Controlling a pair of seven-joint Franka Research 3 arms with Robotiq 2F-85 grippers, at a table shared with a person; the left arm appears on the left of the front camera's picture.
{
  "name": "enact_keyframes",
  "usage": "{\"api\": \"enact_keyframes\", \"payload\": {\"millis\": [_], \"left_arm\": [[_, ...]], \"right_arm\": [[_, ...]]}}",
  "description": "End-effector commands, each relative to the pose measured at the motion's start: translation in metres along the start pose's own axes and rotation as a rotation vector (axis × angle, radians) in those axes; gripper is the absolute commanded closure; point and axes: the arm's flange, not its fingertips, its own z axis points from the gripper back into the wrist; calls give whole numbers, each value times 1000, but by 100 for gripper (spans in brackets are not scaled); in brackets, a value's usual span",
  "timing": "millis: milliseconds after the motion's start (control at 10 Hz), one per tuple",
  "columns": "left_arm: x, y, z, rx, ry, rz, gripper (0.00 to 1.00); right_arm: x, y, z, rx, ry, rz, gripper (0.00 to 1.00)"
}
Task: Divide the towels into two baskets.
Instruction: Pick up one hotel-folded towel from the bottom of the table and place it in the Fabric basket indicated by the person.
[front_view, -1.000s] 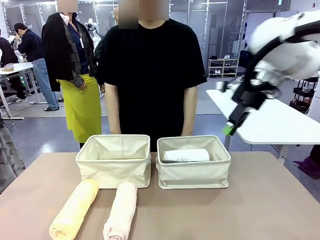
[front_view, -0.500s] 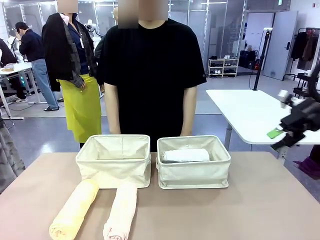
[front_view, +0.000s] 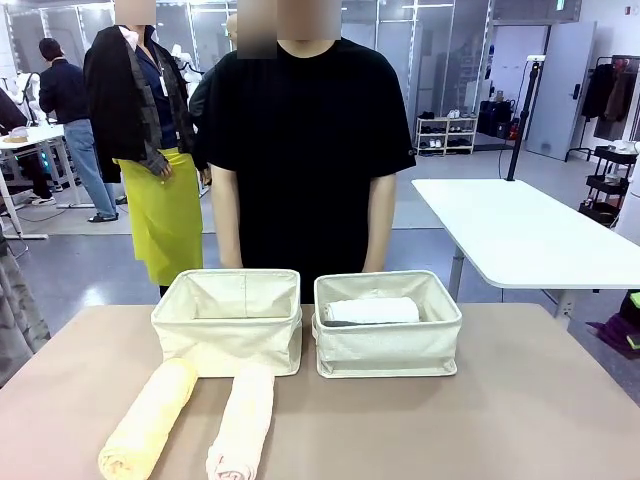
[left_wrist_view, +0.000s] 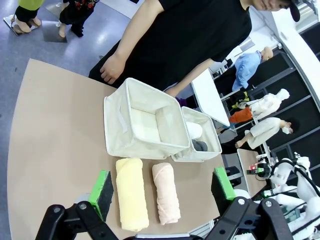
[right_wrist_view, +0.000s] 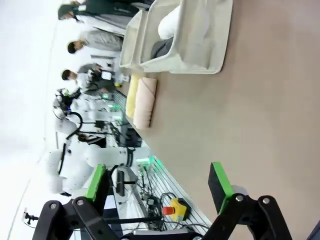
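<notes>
Left wrist view shows the left gripper (left_wrist_view: 162, 185) with its jaws spread wide and nothing between them, hanging high over the table (left_wrist_view: 55, 145). Below its fingers lie the pale yellow towel (left_wrist_view: 132, 192) and the pale pink towel (left_wrist_view: 166, 192), side by side and close together. Just beyond them stands the empty basket (left_wrist_view: 125, 125). The second basket (left_wrist_view: 212, 131), just beside that one, already holds the white towel (left_wrist_view: 194, 131) and the dark grey towel (left_wrist_view: 200, 145). The right gripper (right_wrist_view: 158, 181), also wide open and empty, hangs well apart from all of these.

As I judge it, a wide descent could pinch both rolls at once. A shallow bite may let a soft roll unwind or sag. Clipping the soft wall could shove the basket. A person's hand (left_wrist_view: 111, 68) hangs near the empty basket's far side.
</notes>
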Motion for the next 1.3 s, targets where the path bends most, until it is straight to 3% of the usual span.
{"api": "enact_keyframes", "payload": {"millis": [0, 100, 200, 1200], "left_arm": [[3, 0, 0, -18, -12, 0, 0], [3, 0, 0, -18, -12, 0, 0], [3, 0, 0, -18, -12, 0, 0], [3, 0, 0, -18, -12, 0, 0]], "right_arm": [[6, -36, 8, 155, -19, -20, 0], [9, -45, 5, 172, 25, -13, 0], [-5, -22, 3, 60, -18, -31, 0], [-5, -22, 3, 60, -18, -31, 0]]}}
